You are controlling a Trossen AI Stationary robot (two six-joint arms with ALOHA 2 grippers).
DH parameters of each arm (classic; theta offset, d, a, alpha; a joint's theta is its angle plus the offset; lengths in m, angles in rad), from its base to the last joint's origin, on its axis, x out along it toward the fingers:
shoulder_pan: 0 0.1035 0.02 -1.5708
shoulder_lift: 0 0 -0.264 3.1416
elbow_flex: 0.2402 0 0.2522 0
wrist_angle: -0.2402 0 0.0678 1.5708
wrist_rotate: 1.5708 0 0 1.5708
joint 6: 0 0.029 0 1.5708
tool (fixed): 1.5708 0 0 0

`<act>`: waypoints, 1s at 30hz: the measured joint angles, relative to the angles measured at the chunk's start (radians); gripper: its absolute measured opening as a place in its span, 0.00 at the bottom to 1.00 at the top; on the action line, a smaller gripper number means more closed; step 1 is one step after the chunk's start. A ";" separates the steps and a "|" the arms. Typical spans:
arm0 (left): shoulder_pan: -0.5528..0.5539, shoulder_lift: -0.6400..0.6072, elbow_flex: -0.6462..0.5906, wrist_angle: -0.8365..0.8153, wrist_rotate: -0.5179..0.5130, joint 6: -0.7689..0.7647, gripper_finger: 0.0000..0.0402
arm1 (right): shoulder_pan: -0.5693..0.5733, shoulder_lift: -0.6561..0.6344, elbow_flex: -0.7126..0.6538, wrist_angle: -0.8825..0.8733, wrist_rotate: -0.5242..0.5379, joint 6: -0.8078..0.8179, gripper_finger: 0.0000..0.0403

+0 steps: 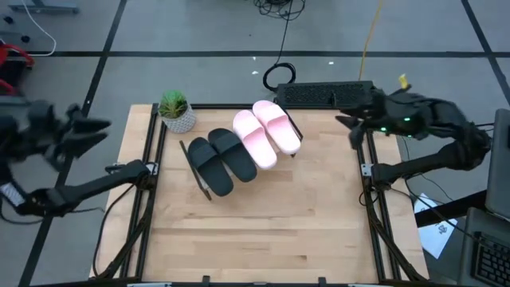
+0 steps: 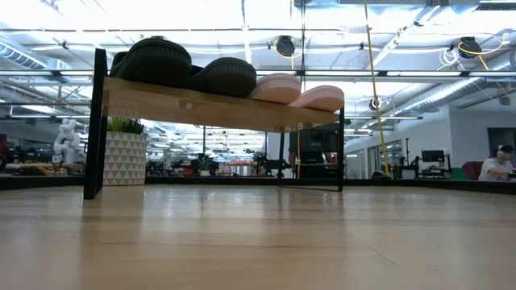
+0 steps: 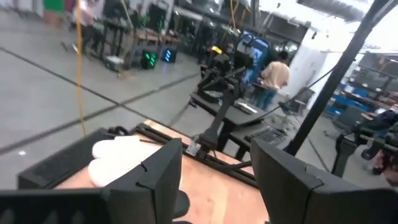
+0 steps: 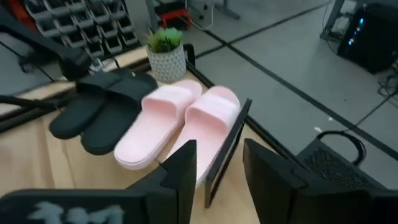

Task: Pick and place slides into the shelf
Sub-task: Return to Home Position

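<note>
All four slides lie on top of the shelf [image 2: 201, 106], which stands slantwise on the far half of the bench [image 1: 263, 231], the black pair [image 1: 221, 159] towards the potted plant [image 1: 177, 112] and the pink pair [image 1: 267, 131] at the other end, so the placing looks done and only the parking of the arms is left. The right tool [image 4: 221, 152] hangs off the bench's far right corner with its fingers spread and nothing between them, and it points back at the pink end of the shelf. That is the closest pairing on the bench, and the likeliest trouble is there: if the arm swings inward or dips as it folds away, a finger could clip the shelf's dark end frame or the outer pink slide lying against it. The slides only rest on the board, packed side by side and touching, so a knock to the shelf could probably shift the row or tip one off the edge. The left tool [image 3: 217, 155], likewise spread and empty, sits beyond the bench's left side, well apart from the shelf, and its risk looks small unless it sweeps across towards the plant just beside the black pair
</note>
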 joint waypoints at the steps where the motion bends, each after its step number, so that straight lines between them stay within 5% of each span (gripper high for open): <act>1: 0.005 -0.027 -0.001 -0.011 -0.008 0.002 0.48 | 0.000 -0.015 0.000 0.001 -0.001 -0.002 0.30; 10: 0.150 -0.213 -0.054 -0.181 0.035 0.082 0.48 | 0.000 -0.181 -0.200 0.098 -0.018 -0.031 0.30; 22: 0.441 -0.319 -0.350 -0.019 0.506 0.259 0.48 | 0.000 -0.515 -0.684 0.551 -0.093 -0.064 0.30; 26: 0.382 -0.290 -0.467 0.189 0.606 0.286 0.48 | 0.000 -0.577 -0.729 0.650 -0.148 -0.108 0.30; 30: 0.153 -0.250 -0.459 0.186 0.388 0.319 0.48 | 0.000 -0.597 -0.729 0.651 -0.191 -0.103 0.30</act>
